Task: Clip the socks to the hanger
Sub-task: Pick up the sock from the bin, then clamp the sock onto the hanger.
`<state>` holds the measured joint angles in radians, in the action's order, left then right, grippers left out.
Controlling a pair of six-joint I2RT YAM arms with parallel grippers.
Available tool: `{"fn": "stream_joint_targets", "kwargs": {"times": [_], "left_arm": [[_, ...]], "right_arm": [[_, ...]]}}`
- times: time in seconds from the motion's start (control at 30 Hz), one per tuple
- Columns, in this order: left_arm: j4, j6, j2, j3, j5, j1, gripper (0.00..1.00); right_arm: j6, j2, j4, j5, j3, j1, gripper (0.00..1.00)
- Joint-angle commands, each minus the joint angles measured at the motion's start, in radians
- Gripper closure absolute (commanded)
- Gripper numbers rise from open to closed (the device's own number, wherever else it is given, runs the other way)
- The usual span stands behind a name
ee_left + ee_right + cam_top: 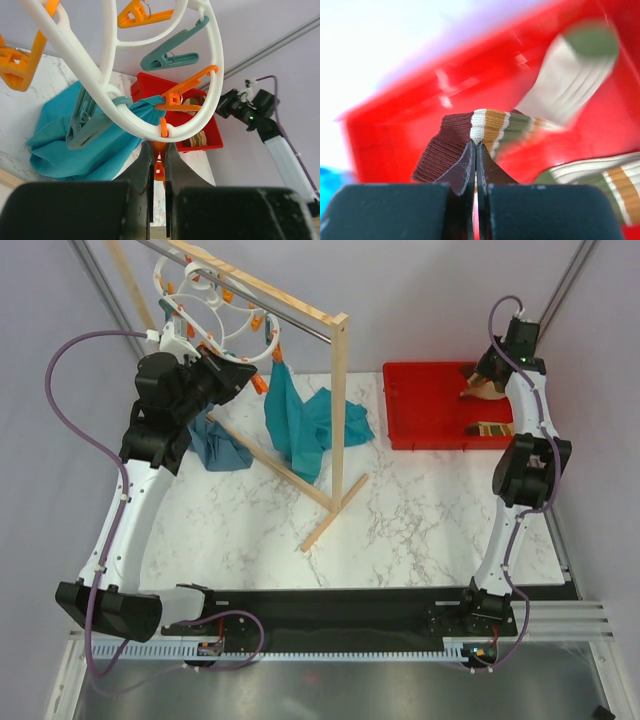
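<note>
With the right gripper (476, 145), pinching one striped sock (447, 145) tight, up over the red bin (385, 145). Just above the other sock (615, 180) lying inside. With the left gripper (159, 148), squeezing an orange clip (159, 169), fingers almost together, right under the white hanger (212, 75) on the wooden rack (340, 410). Close beside a teal cloth (55, 145) clipped there.

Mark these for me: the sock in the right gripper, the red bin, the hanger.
sock (452, 145), right wrist view, brown ribbed cuff.
red bin (425, 405), top external view, bare floor.
hanger (82, 67), left wrist view, thick white arm.
</note>
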<state>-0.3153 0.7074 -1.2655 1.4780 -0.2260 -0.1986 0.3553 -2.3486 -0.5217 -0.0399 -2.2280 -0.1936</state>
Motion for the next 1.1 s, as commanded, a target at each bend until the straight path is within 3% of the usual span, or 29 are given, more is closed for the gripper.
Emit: {"fn": "stream_joint_targets", "kwargs": {"times": [0.0,0.37,0.5,0.6,0.83,0.97,1.07], "left_arm": [[-0.042,0.056,0.0,-0.01,-0.076,-0.009,0.98],[-0.01,0.147,0.031,-0.038,-0.153,-0.009,0.98],[0.001,0.22,0.026,-0.041,-0.19,-0.009,0.98],[0.001,0.303,0.025,-0.05,-0.196,-0.009,0.98],[0.001,0.303,0.028,-0.088,-0.196,-0.012,0.98],[0.001,0.303,0.041,-0.096,-0.196,-0.016,0.98],[0.001,0.303,0.031,-0.084,-0.196,-0.016,0.98]], "right_arm": [[0.037,0.248,0.06,-0.156,0.06,0.006,1.0],[0.239,0.702,0.326,-0.397,0.538,0.019,1.0],[0.374,0.883,0.676,-0.453,0.789,0.071,1.0],[0.401,0.936,0.813,-0.44,0.901,0.185,1.0],[0.458,0.982,1.02,-0.31,1.057,0.419,1.0],[0.456,0.973,1.089,-0.221,1.082,0.539,1.0],[0.479,0.916,1.126,-0.239,1.052,0.588,1.0]]}}
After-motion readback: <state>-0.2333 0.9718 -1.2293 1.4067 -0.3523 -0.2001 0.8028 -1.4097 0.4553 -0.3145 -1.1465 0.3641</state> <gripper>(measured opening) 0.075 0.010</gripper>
